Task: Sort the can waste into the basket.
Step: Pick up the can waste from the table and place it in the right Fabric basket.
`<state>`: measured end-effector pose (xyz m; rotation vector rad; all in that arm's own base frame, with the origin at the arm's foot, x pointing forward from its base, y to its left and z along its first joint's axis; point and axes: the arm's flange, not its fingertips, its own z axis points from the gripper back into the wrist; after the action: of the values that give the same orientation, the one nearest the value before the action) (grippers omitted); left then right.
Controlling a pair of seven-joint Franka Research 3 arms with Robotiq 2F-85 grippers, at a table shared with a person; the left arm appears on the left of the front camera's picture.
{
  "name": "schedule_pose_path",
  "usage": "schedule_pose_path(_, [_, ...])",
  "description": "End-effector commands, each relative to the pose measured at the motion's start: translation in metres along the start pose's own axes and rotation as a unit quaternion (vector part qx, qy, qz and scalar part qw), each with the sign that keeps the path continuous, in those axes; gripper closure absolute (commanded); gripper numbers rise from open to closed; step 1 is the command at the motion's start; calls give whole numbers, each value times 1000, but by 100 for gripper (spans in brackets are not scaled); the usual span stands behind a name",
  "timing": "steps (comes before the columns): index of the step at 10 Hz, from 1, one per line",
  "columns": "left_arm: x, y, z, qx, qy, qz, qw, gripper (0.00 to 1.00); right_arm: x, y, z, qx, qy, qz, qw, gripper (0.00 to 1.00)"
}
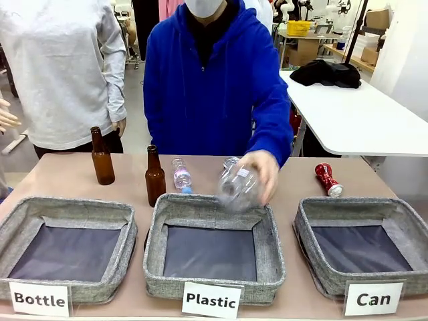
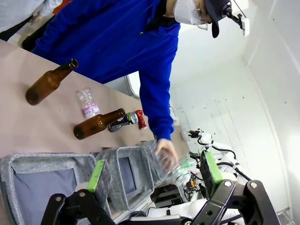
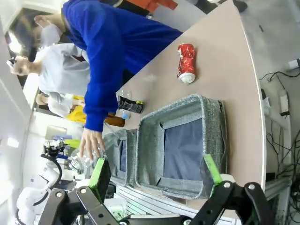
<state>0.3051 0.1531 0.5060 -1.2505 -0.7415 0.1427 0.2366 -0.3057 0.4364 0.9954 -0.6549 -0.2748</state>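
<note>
Red can (image 3: 186,63) — well beyond right hand (image 3: 154,164).

Black left hand (image 2: 153,171) and right hand (image 3: 154,171) carry green pads (image 2: 97,174) (person (image 1: 200,114) in blue hoodie (image 1: 267,100)).

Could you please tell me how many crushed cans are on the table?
2. The red can lies just beyond the Can basket; the black can lies beyond the Plastic basket.

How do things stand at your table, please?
Left gripper and right gripper open. Red can, black can on table, outside Can basket. Person's hand holds plastic bottle over middle basket.
</note>
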Motion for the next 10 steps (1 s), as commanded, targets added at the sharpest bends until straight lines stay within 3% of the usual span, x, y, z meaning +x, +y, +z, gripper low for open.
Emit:
schedule_pose_path(1, [1,0,1,-6,0,-12,1000,0,12,28,-19,-5,8,27,1000,0])
schedule_pose_path(3, [1,0,1,-6,0,-12,1000,0,33,69,-71,-29,45,63,997,0])
schedule_pose_path(5, [1,0,1,-6,0,-12,1000,0,47,125,-145,-54,120,127,983,0])
schedule_pose_path(8, [1,0,1,-6,0,-12,1000,0,37,179,-244,-76,170,195,963,0])
schedule_pose_path(10, [1,0,1,-6,0,-12,1000,0,24,190,-294,-103,191,214,952,0])
